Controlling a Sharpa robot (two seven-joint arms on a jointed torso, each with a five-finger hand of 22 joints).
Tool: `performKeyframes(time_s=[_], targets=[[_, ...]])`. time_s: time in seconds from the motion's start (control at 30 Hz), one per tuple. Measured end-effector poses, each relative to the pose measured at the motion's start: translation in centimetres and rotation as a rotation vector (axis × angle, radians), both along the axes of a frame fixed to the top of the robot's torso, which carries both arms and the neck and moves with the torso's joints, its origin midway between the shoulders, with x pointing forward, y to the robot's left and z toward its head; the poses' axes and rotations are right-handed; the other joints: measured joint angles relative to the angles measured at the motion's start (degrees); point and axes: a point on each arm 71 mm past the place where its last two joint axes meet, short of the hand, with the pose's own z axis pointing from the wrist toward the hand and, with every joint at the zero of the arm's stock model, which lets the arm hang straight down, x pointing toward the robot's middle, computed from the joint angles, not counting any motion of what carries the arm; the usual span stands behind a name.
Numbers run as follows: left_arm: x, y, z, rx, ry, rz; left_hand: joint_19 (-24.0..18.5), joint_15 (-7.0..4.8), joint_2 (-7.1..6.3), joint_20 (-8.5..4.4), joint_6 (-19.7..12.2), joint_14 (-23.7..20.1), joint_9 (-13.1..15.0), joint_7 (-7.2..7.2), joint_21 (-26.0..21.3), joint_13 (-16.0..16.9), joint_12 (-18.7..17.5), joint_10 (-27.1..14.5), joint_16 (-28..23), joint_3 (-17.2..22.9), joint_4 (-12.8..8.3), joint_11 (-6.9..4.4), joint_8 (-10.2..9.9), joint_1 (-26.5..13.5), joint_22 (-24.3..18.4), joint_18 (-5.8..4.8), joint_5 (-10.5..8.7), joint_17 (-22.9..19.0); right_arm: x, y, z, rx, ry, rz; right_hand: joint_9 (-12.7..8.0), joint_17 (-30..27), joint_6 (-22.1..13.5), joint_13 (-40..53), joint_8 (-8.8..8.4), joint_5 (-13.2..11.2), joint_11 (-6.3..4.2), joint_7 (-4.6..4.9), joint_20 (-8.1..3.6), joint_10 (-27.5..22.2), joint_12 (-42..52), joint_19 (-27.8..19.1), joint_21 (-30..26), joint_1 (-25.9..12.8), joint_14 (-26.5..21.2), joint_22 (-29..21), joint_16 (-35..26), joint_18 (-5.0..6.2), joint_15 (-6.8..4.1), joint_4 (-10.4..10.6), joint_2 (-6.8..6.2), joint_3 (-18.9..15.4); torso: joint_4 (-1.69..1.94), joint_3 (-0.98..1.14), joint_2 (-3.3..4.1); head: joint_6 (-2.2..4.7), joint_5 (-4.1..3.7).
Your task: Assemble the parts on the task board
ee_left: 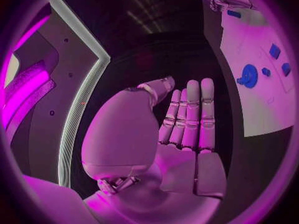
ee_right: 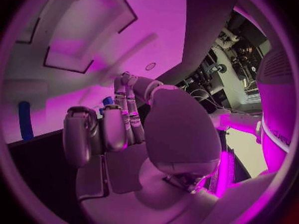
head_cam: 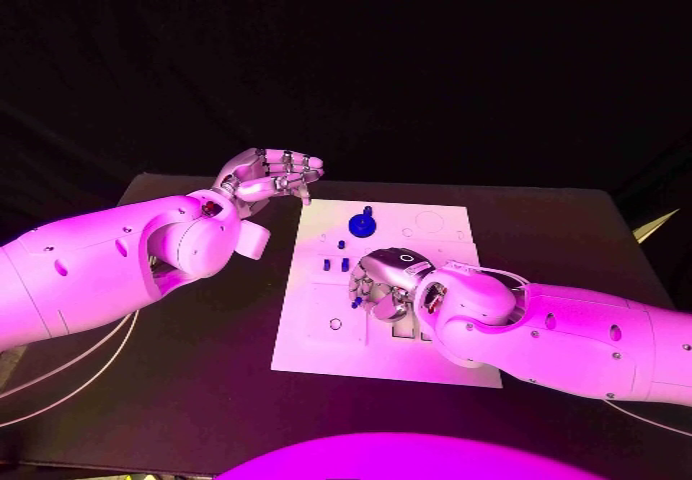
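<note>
Hands: left hand [head_cam: 270, 176] empty beside one task board [head_cam: 325, 345], fingers apart; right hand [head_cam: 387, 285] grip indiscernible.

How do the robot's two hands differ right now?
The left hand hovers off the task board, beyond its far left corner; the right hand is down over the board's middle. The left hand's fingers are stretched out and hold nothing; the right hand's fingers curl down among the small blue parts. Both are silver hands on white arms.
</note>
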Motion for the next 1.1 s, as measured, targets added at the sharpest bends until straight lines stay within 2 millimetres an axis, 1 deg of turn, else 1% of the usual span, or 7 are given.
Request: performKeyframes(time_s=[0.53, 0.8, 0.87, 0.9, 0.97, 1.03, 1.1], targets=[[-0.02, 0.06, -0.01, 0.0, 0.001, 0.001, 0.0, 0.0, 0.0, 0.0, 0.0, 0.0, 0.04, 0.0, 0.0, 0.0, 0.0, 0.0, 0.01, 0.0, 0.0, 0.0, 0.0, 0.0, 0.05, 0.0, 0.0, 0.0, 0.04, 0.45, -0.09, -0.019, -0.008, -0.017, 0.18, -0.23, -0.14, -0.01, 0.2, 0.0, 0.0, -0.14, 0.0, 0.0, -0.1, 0.0, 0.0, 0.1, 0.0, -0.01, 0.0, 0.0, 0.0, -0.16, 0.09, 0.16, 0.0, -0.01, -0.02, -0.11, 0.1], [-0.01, 0.06, 0.0, 0.0, 0.0, 0.001, 0.0, 0.0, 0.0, 0.0, 0.0, 0.0, 0.03, 0.0, 0.0, 0.0, 0.0, 0.01, 0.01, 0.0, 0.0, 0.0, 0.0, 0.0, 0.05, 0.0, 0.0, 0.01, -0.25, 0.86, -0.31, -0.026, 0.002, -0.007, 0.63, -0.67, -0.15, 0.14, 0.2, -0.09, 0.0, -0.13, 0.0, 0.0, -0.13, 0.0, -0.27, 0.05, 0.0, -0.02, 0.0, 0.0, 0.0, -0.22, 0.07, -0.13, -0.01, 0.03, -0.02, -0.14, 0.13], [-0.01, 0.06, 0.0, 0.001, 0.0, 0.001, 0.0, 0.0, 0.0, 0.0, 0.0, 0.0, 0.03, 0.0, 0.0, 0.0, 0.0, 0.01, 0.01, 0.0, 0.0, 0.0, 0.0, 0.0, 0.05, 0.0, 0.0, 0.01, -0.26, 0.91, -0.33, -0.027, 0.004, -0.005, 0.65, -0.8, -0.16, 0.37, 0.3, -0.09, 0.0, -0.13, 0.0, 0.01, -0.38, 0.0, -0.34, -0.94, 0.0, -0.02, 0.0, 0.0, 0.0, 0.11, -0.14, -0.76, -0.01, 0.04, -0.02, -0.15, 0.13], [-0.01, 0.06, 0.0, 0.001, 0.0, 0.001, 0.0, 0.0, 0.0, 0.0, 0.0, 0.0, 0.03, 0.0, 0.0, 0.0, 0.0, 0.01, 0.01, 0.0, 0.0, 0.0, 0.0, 0.0, 0.05, 0.0, 0.0, 0.01, -0.24, 0.91, -0.35, -0.028, 0.005, -0.006, 0.65, -0.87, -0.25, 0.59, 0.31, -0.08, -0.16, -0.03, 0.0, 0.25, -0.58, 0.0, -0.56, -1.65, 0.0, -0.02, 0.0, 0.0, 0.0, 0.18, -0.23, -1.0, -0.01, 0.04, -0.02, -0.16, 0.13], [-0.02, 0.07, 0.0, 0.001, 0.001, 0.001, 0.0, 0.0, 0.0, 0.0, 0.0, 0.0, 0.04, 0.0, 0.0, 0.0, 0.0, 0.0, 0.01, 0.0, 0.0, 0.0, 0.0, 0.0, 0.05, 0.0, 0.0, -0.01, -0.22, 0.9, -0.36, -0.029, 0.006, -0.006, 0.67, -0.9, -0.73, 0.62, 0.31, -0.09, -0.08, 0.35, 0.0, 0.28, -0.94, 0.0, -0.56, -2.24, 0.0, -0.02, 0.0, 0.01, 0.0, 0.37, -0.57, -1.33, -0.02, 0.04, -0.02, -0.19, 0.15], [-0.02, 0.08, 0.0, 0.001, 0.001, 0.001, 0.0, 0.0, 0.0, 0.0, 0.0, 0.0, 0.08, 0.0, 0.0, 0.0, 0.0, 0.01, 0.01, 0.0, 0.0, 0.0, 0.0, 0.0, 0.04, 0.0, 0.0, -0.1, -0.21, 0.89, -0.37, -0.029, 0.008, -0.006, 1.0, -1.0, -1.45, 0.42, 0.38, -0.08, 0.3, 0.29, 0.0, -0.09, -1.19, 0.0, -0.68, -2.58, 0.0, -0.02, 0.0, 0.0, 0.0, 0.44, -0.89, -1.4, -0.03, 0.04, -0.02, -0.23, 0.16], [-0.02, 0.09, 0.0, 0.001, 0.001, 0.001, 0.0, 0.0, 0.0, 0.0, 0.0, 0.0, 0.08, 0.0, 0.0, 0.0, 0.0, 0.01, 0.01, 0.0, 0.0, 0.0, 0.0, 0.0, 0.04, 0.0, 0.0, -0.1, -0.21, 0.88, -0.4, -0.029, 0.009, -0.006, 1.04, -1.23, -2.36, 0.3, -0.2, -0.08, 0.42, 0.57, 0.0, -0.64, -1.52, 0.0, -0.91, -3.35, 0.0, -0.02, 0.0, 0.0, 0.0, 0.65, -0.75, -1.61, -0.04, 0.04, -0.02, -0.27, 0.13]])
